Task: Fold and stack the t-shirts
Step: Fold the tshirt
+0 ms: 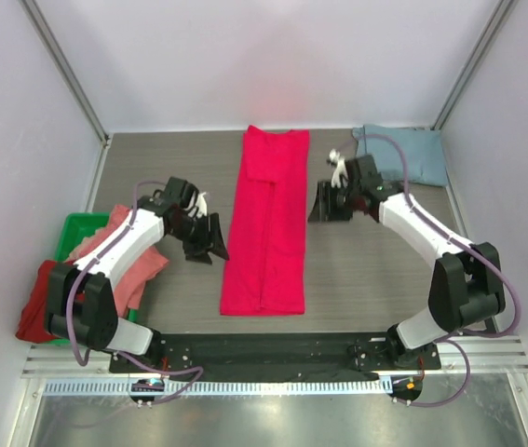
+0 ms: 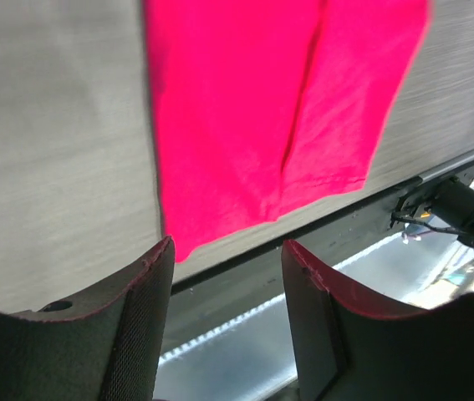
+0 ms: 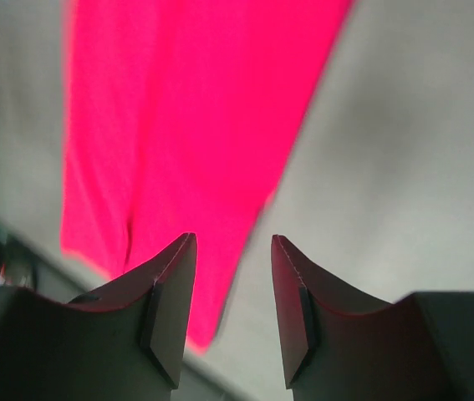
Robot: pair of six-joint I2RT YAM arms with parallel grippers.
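A salmon-pink cloth t-shirt (image 1: 140,268) and dark red cloth t-shirt (image 1: 34,309) spill over the green plastic bin (image 1: 76,226), while left end effector (image 1: 206,246) and right end effector (image 1: 325,207) hang released.

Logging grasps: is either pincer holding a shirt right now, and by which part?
Nothing is held. The left pincer and right pincer are open beside the crimson-pink t-shirt.

You see four t-shirts (crimson-pink t-shirt (image 1: 265,228), blue-grey t-shirt (image 1: 405,155), salmon t-shirt (image 1: 145,270), dark red t-shirt (image 1: 33,312)), one green bin (image 1: 77,226), and two grippers (left gripper (image 1: 206,248), right gripper (image 1: 325,207)).
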